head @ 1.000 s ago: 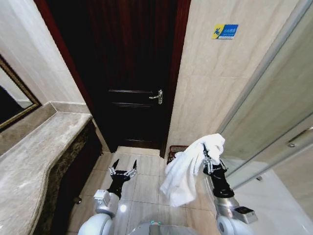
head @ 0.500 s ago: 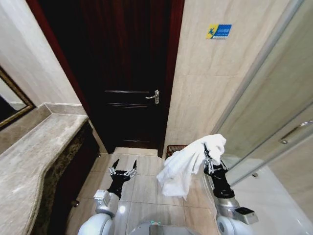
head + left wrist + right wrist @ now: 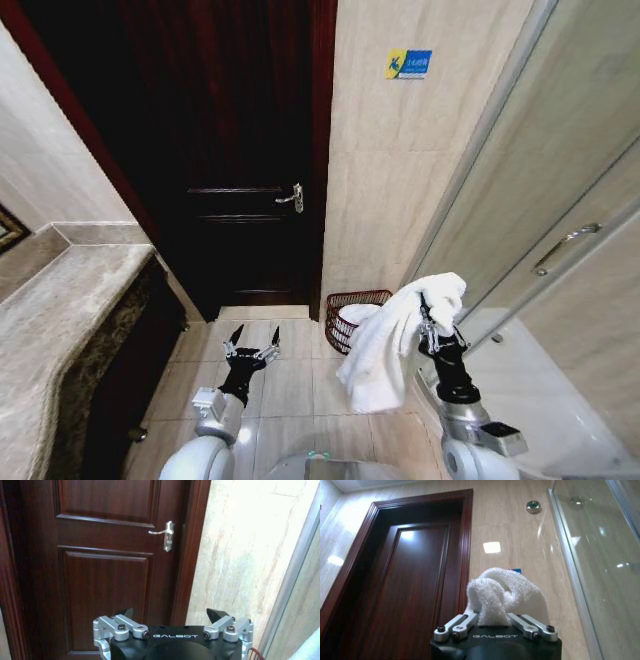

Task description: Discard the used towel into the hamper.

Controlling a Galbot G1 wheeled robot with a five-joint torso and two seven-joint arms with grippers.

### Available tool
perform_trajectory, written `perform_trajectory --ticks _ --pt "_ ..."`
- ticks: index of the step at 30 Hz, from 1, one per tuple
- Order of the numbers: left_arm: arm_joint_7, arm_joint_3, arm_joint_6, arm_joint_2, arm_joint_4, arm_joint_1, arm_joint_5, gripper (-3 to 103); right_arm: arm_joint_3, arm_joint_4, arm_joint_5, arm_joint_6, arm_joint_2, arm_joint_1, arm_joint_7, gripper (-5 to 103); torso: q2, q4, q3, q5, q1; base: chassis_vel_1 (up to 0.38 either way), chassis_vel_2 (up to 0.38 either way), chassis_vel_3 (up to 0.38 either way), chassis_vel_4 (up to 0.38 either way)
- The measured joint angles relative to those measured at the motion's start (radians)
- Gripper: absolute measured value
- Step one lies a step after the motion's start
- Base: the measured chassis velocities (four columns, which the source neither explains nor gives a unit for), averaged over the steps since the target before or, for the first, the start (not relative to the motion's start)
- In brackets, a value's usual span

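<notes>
A white towel (image 3: 390,345) hangs from my right gripper (image 3: 432,322), which is raised at the right and shut on its bunched top. The right wrist view has the towel (image 3: 502,590) bulging up between the closed fingers of the right gripper (image 3: 494,617). The hamper (image 3: 345,302), a dark-red wire basket, stands on the floor by the wall just behind the hanging towel, which covers part of it. My left gripper (image 3: 250,350) is held low at the left, open and holding nothing. In its wrist view the left gripper (image 3: 172,617) faces the door.
A dark wooden door (image 3: 230,150) with a metal handle (image 3: 292,197) is straight ahead. A marble counter (image 3: 50,310) runs along the left. A glass shower door (image 3: 540,230) stands at the right. Tiled floor (image 3: 290,385) lies between my arms.
The whole head view has shifted left, so the camera has turned right; more of the hamper shows. Both arms keep their pose, and the towel's lower end has swung a little.
</notes>
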Motion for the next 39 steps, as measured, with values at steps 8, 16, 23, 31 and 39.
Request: perform_trajectory --ticks 8,16,23,31,39 --pt "0.000 0.000 0.000 0.000 0.000 0.000 0.000 99 0.014 0.000 0.006 0.000 -0.003 0.007 -0.008 12 0.000 0.0001 0.000 0.0001 0.000 0.000 0.000 0.000 0.000" --pt "0.000 0.000 0.000 0.000 0.000 0.000 0.000 99 0.021 0.001 0.008 -0.001 0.001 0.005 -0.020 12 0.000 0.0000 0.000 0.0001 0.000 0.000 0.000 0.000 0.000" --pt "0.000 0.000 0.000 0.000 0.000 0.000 0.000 99 0.023 0.005 0.008 -0.007 -0.001 0.013 -0.022 12 0.000 0.0000 0.000 0.0000 0.000 0.000 0.000 0.000 0.000" --pt "0.000 0.000 0.000 0.000 0.000 0.000 0.000 99 0.024 -0.003 0.008 -0.007 -0.002 0.017 -0.028 12 0.000 0.0001 0.000 0.0000 0.000 0.000 0.000 0.000 0.000" --pt "0.000 0.000 0.000 0.000 0.000 0.000 0.000 99 0.021 -0.005 0.008 -0.011 -0.005 0.026 -0.028 12 0.000 0.0000 0.000 0.0000 0.000 -0.010 0.011 0.011 -0.015"
